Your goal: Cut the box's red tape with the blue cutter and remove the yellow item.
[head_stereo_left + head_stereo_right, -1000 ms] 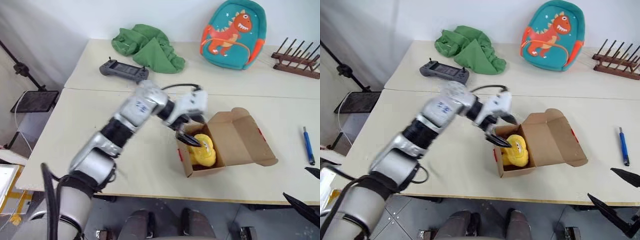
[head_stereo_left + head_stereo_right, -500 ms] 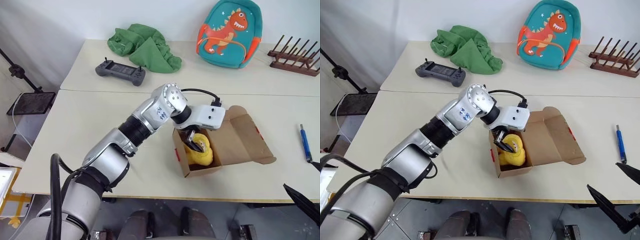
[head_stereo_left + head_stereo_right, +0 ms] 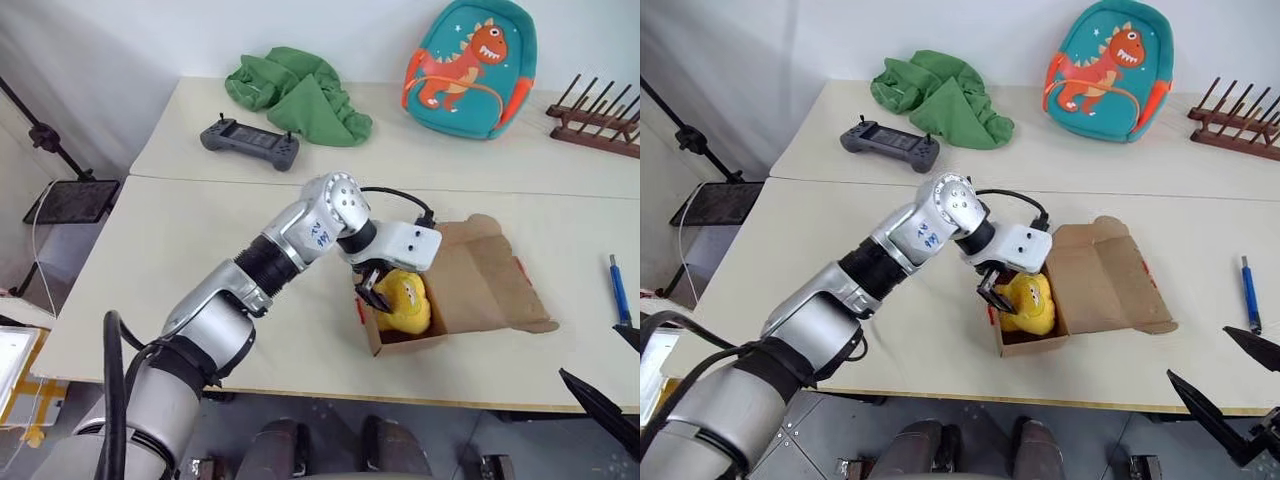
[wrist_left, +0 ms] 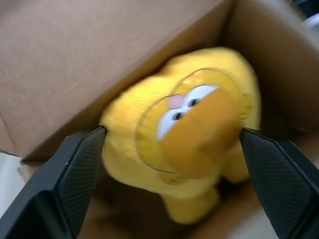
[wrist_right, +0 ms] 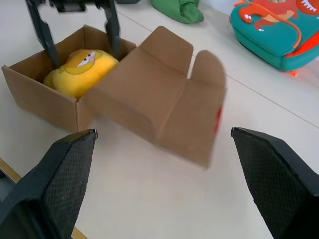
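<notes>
The box (image 3: 470,285) lies open on the near table, its flaps folded out to the right. A scrap of the red tape (image 5: 218,117) clings to a flap edge. Inside sits the yellow item (image 3: 408,303), a plush with a cartoon face (image 4: 194,124). My left gripper (image 4: 172,132) reaches down into the box and is open, one finger (image 5: 42,30) on each side of the plush. The blue cutter (image 3: 617,290) lies on the table at the far right. My right gripper (image 3: 1230,385) hangs open off the table's near right corner, holding nothing.
On the far table lie a green cloth heap (image 3: 300,95), a grey game controller (image 3: 250,145), a teal dinosaur backpack (image 3: 470,65) and a wooden rack (image 3: 600,115). A seam runs between the two tables. Bare tabletop lies left of the box.
My left gripper has rolled and dipped deeper into the box, so its fingers now straddle the yellow item. The right gripper has stayed put.
</notes>
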Controlling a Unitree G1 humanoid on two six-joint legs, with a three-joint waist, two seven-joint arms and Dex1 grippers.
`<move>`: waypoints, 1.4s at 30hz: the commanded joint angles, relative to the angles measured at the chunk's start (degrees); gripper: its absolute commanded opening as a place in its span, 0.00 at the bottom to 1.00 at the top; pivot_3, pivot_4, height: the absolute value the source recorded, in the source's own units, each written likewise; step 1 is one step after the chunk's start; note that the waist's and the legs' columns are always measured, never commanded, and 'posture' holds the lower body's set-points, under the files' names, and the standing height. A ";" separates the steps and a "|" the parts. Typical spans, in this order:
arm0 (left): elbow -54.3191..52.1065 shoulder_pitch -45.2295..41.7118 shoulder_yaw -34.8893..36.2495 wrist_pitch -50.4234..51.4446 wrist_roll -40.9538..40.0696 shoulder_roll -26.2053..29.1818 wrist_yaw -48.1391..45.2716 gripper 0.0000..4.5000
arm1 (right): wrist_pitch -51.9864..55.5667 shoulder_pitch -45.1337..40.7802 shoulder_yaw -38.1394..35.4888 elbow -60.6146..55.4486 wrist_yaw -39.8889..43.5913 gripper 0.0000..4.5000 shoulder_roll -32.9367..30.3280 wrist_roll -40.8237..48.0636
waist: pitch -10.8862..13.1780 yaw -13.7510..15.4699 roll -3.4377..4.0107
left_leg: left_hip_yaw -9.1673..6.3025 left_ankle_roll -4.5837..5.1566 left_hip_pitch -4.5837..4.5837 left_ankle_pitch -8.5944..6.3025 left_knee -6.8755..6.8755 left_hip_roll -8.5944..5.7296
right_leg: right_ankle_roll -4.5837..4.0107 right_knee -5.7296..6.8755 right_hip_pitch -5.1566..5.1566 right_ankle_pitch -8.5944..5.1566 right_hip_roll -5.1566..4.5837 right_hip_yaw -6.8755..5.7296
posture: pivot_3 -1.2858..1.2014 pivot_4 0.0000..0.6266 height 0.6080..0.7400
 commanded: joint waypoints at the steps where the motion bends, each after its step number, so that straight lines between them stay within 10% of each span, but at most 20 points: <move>1: 1.87 -0.26 1.71 -1.33 0.71 -1.67 2.83 0.79 | -0.54 0.71 -0.68 0.15 0.31 1.00 -0.58 0.63 | 0.00 -0.03 0.01 | 0.00 0.00 0.00 0.00 0.00 0.00 | 0.00 0.00 -0.02 0.00 0.00 0.00 | 0.52 0.24 1.00; 8: 8.27 -1.54 6.65 -5.85 -0.70 -5.23 9.35 0.31 | -0.69 -0.31 1.27 1.12 0.55 1.00 -0.83 -0.35 | 0.01 0.02 -0.01 | 0.01 0.05 0.00 -0.01 0.00 0.00 | 0.00 0.00 -0.02 0.00 -0.02 0.00 | 0.52 0.24 1.00; 14: 12.78 -2.40 24.22 -9.88 -14.88 -8.73 11.76 0.00 | 0.81 -3.66 4.92 1.01 0.44 1.00 -3.41 0.47 | 0.02 -0.03 -0.03 | 0.02 0.08 -0.08 -0.01 0.04 0.00 | 0.02 0.02 -0.10 0.01 -0.05 -0.03 | 0.52 0.24 1.00; 22: 0.16 9.28 43.28 -4.13 -27.78 3.61 17.04 0.00 | 7.37 -17.44 14.63 -0.47 -4.49 1.00 -7.12 7.52 | 0.02 -2.63 -0.03 | 0.21 0.01 0.13 0.09 0.09 0.08 | 0.02 0.36 -0.04 0.02 0.10 -0.35 | 0.52 0.24 1.00; 29: -5.28 31.38 51.27 -10.15 -20.79 20.37 31.46 0.00 | 11.72 -34.06 28.92 4.41 -5.69 1.00 -9.69 5.00 | 0.02 -3.03 -0.04 | 0.18 -0.29 0.31 0.21 0.10 0.29 | -0.12 0.61 0.01 0.00 0.15 -0.27 | 0.52 0.24 1.00; 38: -23.04 49.83 55.11 -1.88 -29.47 24.72 30.56 0.00 | 9.27 -46.34 39.03 12.64 1.67 1.00 -9.66 0.46 | -0.01 -1.40 -0.19 | -0.36 -0.39 -0.01 -0.48 0.82 0.13 | -0.20 0.48 0.35 0.12 0.00 -0.25 | 0.52 0.24 1.00; 42: -26.76 50.75 54.66 1.14 -32.34 24.46 29.93 0.28 | 8.74 -46.04 38.96 13.34 2.57 1.00 -9.88 -0.16 | -0.01 -1.69 -0.18 | -0.41 -0.33 0.00 -0.44 0.80 0.14 | -0.20 0.49 0.36 0.12 0.10 -0.41 | 0.52 0.24 1.00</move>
